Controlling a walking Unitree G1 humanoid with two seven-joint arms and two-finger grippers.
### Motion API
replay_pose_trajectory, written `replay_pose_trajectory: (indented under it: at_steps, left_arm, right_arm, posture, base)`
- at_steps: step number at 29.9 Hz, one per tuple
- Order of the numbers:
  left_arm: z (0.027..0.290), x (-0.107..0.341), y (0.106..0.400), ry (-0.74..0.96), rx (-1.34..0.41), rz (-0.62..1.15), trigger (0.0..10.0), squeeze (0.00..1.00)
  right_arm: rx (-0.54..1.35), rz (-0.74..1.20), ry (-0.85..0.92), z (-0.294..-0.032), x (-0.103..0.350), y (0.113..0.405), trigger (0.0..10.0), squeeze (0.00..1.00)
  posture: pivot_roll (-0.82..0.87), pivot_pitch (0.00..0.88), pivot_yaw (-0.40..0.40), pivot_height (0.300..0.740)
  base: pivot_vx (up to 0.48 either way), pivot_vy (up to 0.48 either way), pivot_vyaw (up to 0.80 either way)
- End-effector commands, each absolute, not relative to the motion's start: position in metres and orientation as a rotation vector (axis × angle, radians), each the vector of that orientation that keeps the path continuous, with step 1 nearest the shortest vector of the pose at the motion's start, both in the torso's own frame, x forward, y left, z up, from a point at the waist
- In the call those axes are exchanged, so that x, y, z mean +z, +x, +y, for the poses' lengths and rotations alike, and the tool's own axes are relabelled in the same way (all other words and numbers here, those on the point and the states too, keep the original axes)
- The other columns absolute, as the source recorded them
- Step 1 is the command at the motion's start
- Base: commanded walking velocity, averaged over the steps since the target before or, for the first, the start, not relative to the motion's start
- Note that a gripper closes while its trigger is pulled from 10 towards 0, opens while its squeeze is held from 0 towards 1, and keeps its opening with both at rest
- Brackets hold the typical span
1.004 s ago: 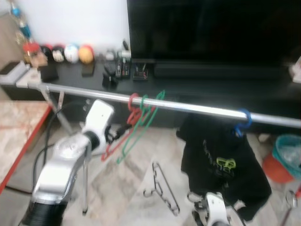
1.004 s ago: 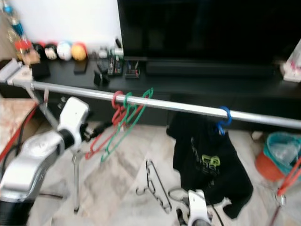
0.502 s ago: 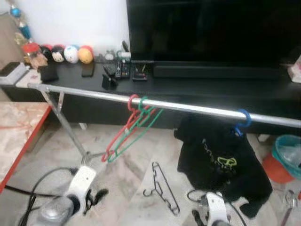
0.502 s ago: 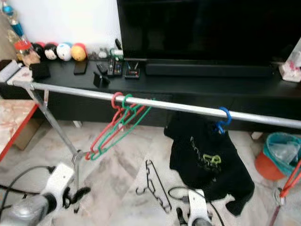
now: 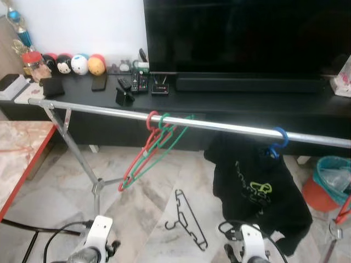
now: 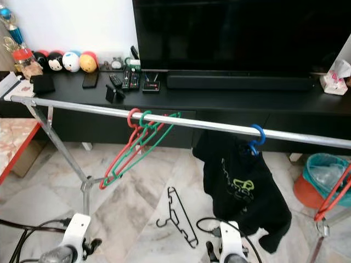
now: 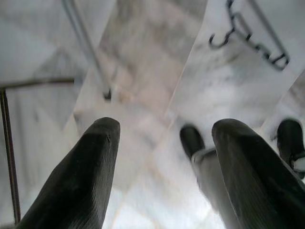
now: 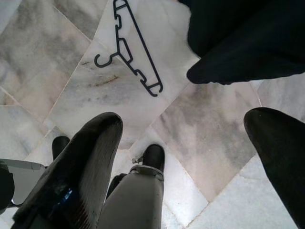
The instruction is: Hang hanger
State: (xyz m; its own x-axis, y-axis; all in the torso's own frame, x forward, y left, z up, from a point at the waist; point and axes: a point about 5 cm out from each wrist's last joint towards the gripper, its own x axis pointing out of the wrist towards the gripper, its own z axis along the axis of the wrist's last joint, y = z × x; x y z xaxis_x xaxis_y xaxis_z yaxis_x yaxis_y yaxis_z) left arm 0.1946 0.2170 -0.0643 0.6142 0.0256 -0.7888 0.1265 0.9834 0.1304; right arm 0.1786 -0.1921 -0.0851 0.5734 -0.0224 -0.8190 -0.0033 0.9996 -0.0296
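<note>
Your left gripper (image 7: 162, 167) hangs low over the marble floor (image 5: 137, 208), fingers spread, holding nothing. Your right gripper (image 8: 190, 162) is also low, fingers spread wide and empty. The black hanger (image 5: 187, 219) lies flat on the floor, between your two arms and a little farther out. Beyond it runs the rail (image 5: 219, 126), with a red hanger (image 5: 140, 159) and a green hanger (image 5: 164, 148) hooked on left of middle, and a black shirt (image 5: 255, 186) on a blue hanger (image 5: 277, 143) to the right.
</note>
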Motion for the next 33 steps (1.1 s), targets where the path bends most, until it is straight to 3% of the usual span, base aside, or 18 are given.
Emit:
replay_pose_trajectory:
  at_steps: [1,12,21,33]
  left_arm:
    - [0.219,-0.073,0.184,0.139,-0.004,0.953,10.0,0.00]
    - [0.218,-0.086,0.164,0.083,0.034,1.004,10.0,0.00]
    - [0.220,-0.086,0.167,0.077,0.047,1.024,10.0,0.00]
    - [0.238,-0.085,0.159,0.086,0.061,1.036,10.0,0.00]
  right_arm:
    - [-0.013,0.959,-0.028,-0.192,-0.085,0.178,10.0,0.00]
    - [-0.004,0.967,-0.043,-0.194,-0.086,0.176,10.0,0.00]
    - [-0.007,0.968,-0.044,-0.194,-0.086,0.176,10.0,0.00]
    - [-0.018,0.960,-0.034,-0.193,-0.086,0.177,10.0,0.00]
  posture:
    - [-0.02,0.000,-0.004,0.736]
    - [-0.03,0.000,-0.007,0.736]
    - [-0.03,0.000,-0.005,0.736]
    - [-0.03,0.000,0.004,0.736]
  base:
    - [0.000,0.000,0.00]
    - [0.000,0.000,0.00]
    - [0.000,0.000,0.00]
    - [-0.263,0.000,0.00]
